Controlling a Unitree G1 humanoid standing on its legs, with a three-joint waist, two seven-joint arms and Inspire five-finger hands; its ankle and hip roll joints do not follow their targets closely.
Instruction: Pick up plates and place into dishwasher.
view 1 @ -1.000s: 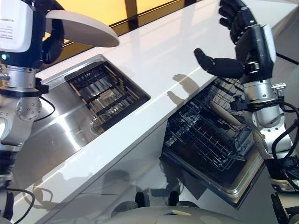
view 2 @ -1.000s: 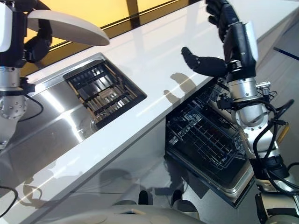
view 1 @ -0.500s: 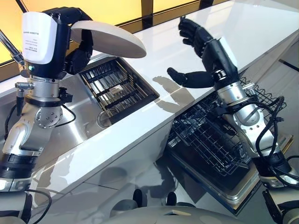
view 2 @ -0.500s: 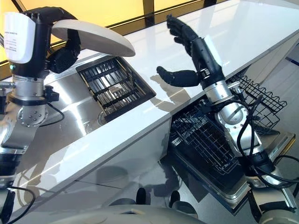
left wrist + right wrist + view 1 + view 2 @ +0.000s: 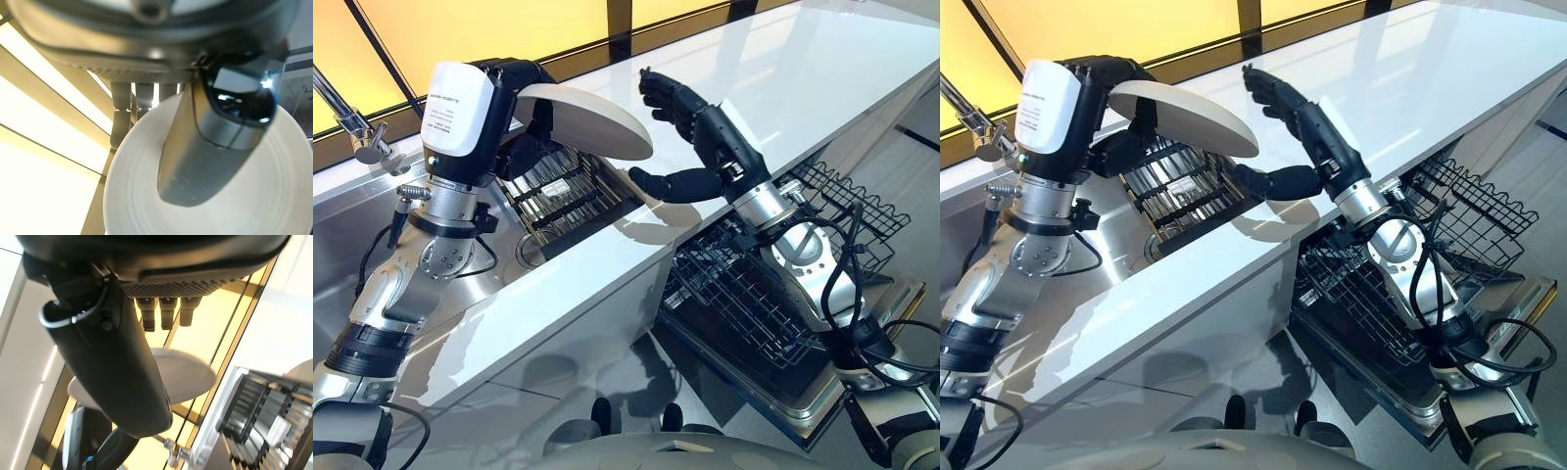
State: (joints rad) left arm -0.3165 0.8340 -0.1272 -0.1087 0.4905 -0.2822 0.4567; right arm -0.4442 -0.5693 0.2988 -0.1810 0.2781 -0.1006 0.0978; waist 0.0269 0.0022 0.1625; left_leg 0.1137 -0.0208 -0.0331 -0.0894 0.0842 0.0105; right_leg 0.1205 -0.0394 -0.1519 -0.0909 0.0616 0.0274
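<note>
A long white counter [image 5: 773, 88] ran under amber-lit windows, with a steel sink [image 5: 372, 225] set into it and a dark drying rack [image 5: 563, 186] sitting in the basin. Below the counter's front edge the dishwasher [image 5: 803, 392] stood open, its wire basket [image 5: 754, 294] pulled out.

I held the white plate [image 5: 592, 122] in my left hand [image 5: 524, 108], raised above the rack and tilted a little. My left wrist view showed my thumb pressed across the plate's face and my fingers curled behind its rim, so the grip was a firm pinch. My right hand [image 5: 690, 122] was up over the counter just beside the plate's free edge, fingers spread and thumb held apart, holding nothing and not touching the plate as far as I could tell.

I judged this to be the handover step: the plate was lifted but not yet anywhere near the basket. The next move called for my right hand to close on the free rim before the left let go, then to carry the plate down over the counter edge and stand it between the basket's wires.
</note>
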